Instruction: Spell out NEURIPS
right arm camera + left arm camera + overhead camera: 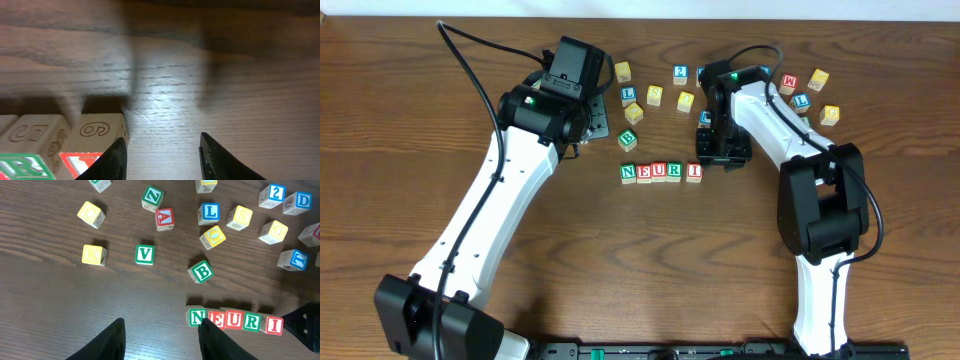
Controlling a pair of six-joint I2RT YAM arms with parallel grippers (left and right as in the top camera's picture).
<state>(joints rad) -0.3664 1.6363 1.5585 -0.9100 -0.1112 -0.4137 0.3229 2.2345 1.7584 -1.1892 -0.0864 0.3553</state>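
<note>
The right gripper (161, 142), part open and empty, is being held just beside the red-lettered wooden I cube (694, 172). The left gripper (161, 324) is being held farther off.

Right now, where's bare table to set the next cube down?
Bare wood: the robot's side of the NEURI row, between left arm and right arm, and left of the N cube. Crowded: right of the I cube, by the right gripper, and beyond the row among loose cubes.
</note>
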